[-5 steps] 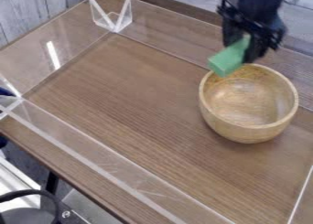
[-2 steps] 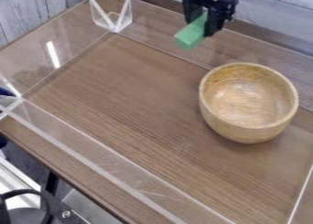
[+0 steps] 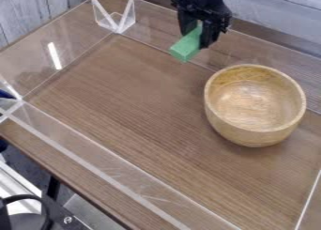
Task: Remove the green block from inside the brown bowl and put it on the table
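A: Small, bright green, matte bar: block [image 3: 187,47], tilted, one end up between the fingers, lower end hanging free.

B: Pinched by black gripper [image 3: 198,33], jaws narrow and clamped on block's upper end, pointing straight down.

A: Held in the air above table [image 3: 126,112], far side, left of bowl [image 3: 256,104], well apart from its rim. Not yet touching the wood, as far as can be told.

B: Bowl round, light tan, thick rim, grain showing inside. Sits near the right edge, nothing in it.

A: Compared with a second ago: block then just at bowl's far-left rim, gripper above that rim. Now shifted left across the tabletop, clear of bowl.

B: Compared with a moment ago: only a small further shift left and slightly lower. Same tilt, same grip.

A: Bowl unmoved across all three pictures. Clear wall [image 3: 75,163] along near-left edge unchanged too.

B: Clear corner piece [image 3: 114,16] at far left, standing on the tabletop's far edge, left of gripper and apart from it.
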Motion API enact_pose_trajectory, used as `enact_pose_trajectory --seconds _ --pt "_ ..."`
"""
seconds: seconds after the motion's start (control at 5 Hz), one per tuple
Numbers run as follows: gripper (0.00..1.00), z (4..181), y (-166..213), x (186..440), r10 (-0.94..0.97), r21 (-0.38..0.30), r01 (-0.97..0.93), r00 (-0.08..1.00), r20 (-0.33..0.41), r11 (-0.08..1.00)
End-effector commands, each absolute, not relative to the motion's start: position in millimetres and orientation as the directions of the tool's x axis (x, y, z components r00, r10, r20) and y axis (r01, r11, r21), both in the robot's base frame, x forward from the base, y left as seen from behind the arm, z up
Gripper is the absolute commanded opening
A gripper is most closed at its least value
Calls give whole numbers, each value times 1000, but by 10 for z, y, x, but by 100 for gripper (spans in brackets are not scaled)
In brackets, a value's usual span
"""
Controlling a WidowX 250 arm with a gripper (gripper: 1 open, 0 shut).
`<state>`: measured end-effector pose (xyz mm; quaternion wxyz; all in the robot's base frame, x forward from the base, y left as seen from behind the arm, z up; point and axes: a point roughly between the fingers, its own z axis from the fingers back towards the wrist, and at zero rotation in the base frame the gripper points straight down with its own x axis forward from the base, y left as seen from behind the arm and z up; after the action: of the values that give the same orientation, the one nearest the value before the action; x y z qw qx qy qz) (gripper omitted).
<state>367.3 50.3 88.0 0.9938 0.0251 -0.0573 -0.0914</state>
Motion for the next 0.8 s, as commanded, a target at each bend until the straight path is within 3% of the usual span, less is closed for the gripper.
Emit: enact_pose_trajectory --seconds 0.0,0.6 --pt "0 997 492 3735 -180 79 169 969 169 983" --pt "0 836 386 3744 -184 66 175 966 182 982"
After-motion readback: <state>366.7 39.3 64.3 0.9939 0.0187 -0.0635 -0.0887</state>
